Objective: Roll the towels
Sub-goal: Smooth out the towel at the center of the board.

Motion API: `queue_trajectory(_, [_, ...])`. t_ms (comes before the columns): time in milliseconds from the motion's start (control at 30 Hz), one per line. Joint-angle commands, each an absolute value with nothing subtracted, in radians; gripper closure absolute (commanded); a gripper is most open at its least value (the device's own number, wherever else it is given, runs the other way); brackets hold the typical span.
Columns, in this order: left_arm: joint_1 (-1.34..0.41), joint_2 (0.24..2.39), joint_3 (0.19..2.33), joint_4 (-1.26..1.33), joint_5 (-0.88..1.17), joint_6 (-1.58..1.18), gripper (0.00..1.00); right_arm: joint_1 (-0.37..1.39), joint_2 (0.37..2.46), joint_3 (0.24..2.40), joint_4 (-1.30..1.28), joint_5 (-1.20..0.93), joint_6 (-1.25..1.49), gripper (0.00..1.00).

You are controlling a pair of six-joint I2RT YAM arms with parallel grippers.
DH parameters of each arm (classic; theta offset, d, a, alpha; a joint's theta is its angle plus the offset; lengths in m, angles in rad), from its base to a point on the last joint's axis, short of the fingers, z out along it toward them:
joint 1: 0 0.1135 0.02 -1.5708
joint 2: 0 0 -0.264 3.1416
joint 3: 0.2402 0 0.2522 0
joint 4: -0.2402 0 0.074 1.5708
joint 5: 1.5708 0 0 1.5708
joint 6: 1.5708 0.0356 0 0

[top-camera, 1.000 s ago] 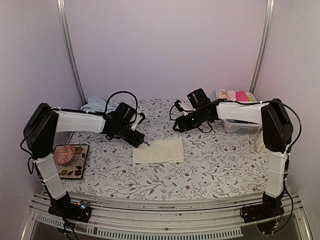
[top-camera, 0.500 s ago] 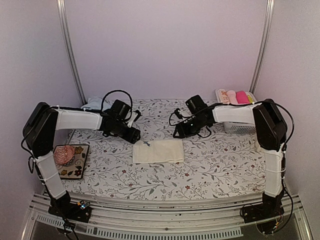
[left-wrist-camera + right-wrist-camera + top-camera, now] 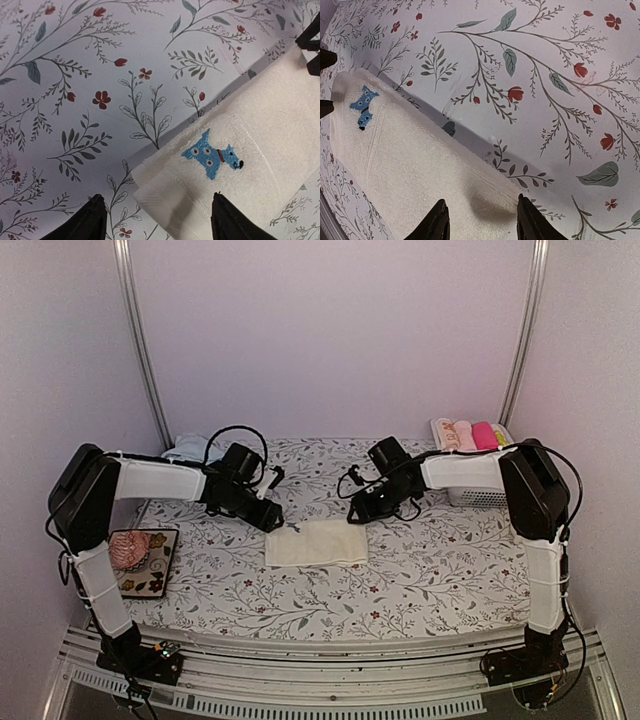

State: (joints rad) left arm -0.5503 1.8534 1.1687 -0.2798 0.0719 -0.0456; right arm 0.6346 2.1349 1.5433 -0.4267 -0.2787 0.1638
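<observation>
The folded cream terry towel (image 3: 317, 542) is laid flat. The left gripper (image 3: 156, 196) is spread apart astride its far-left corner. The right gripper (image 3: 480, 199) is spread apart over its far-right corner, apparently without contact.

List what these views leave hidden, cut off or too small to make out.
1. Top view: pale cloth at back left, mostly behind the left arm.
2. Top view: basket, partly covered by the right arm.
3. Left wrist view: cream towel, cut off by right and bottom edges.
4. Right wrist view: whether the right gripper touches the towel; the bottom edge cuts its fingers.
</observation>
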Motion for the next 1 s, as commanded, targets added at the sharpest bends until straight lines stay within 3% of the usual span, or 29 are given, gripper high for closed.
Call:
queue_trajectory(0, [-0.543, 1.876, 1.152, -0.301, 0.066, -0.038, 0.29, 0.644, 2.148, 1.525, -0.456, -0.215, 0.168, 0.53])
queue_trajectory(400, [-0.543, 1.886, 1.129, -0.273, 0.043, -0.020, 0.34, 0.646, 2.158, 1.496, -0.433, -0.154, 0.187, 0.59])
queue_trajectory(533, [-0.542, 1.893, 1.127, -0.267, 0.040, -0.020, 0.38, 0.647, 2.164, 1.496, -0.421, -0.157, 0.188, 0.72])
queue_trajectory(700, [-0.543, 1.886, 1.120, -0.245, 0.029, -0.018, 0.54, 0.647, 2.154, 1.475, -0.412, -0.154, 0.189, 0.86])
queue_trajectory(967, [-0.543, 1.874, 1.121, -0.208, 0.026, -0.014, 0.88, 0.648, 2.141, 1.423, -0.390, -0.169, 0.206, 0.89])
